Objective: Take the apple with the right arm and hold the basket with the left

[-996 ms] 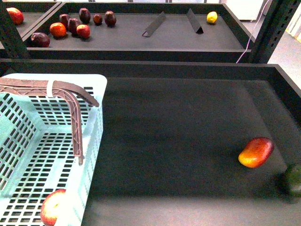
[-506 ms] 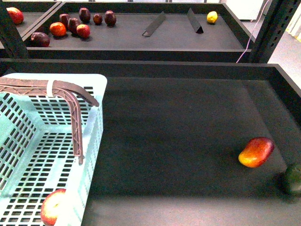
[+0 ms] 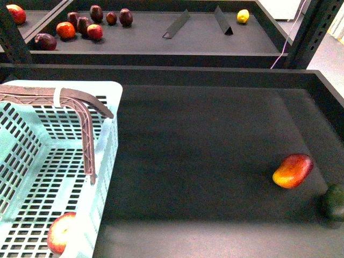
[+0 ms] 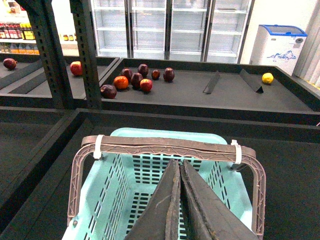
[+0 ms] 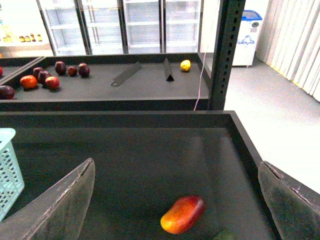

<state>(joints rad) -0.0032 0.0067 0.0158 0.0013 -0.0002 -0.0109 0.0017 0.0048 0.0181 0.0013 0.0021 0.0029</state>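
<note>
The red apple lies inside the light turquoise basket, at its near corner in the front view. The basket's brown handle with a white zip tie stands upright. Neither gripper shows in the front view. In the left wrist view my left gripper is shut on nothing and hangs over the basket, just short of the handle; the apple is hidden there. My right gripper is open wide above the dark shelf, with the mango between and beyond its fingers. A basket corner shows at the edge.
A red-orange mango and a dark green fruit lie at the right of the black shelf. The raised shelf wall borders the back. Behind it are several fruits, a lemon and a steel post.
The front view has shifted slightly, with the back shelf a little higher in the picture. The apple, basket and mango keep their places relative to each other.
</note>
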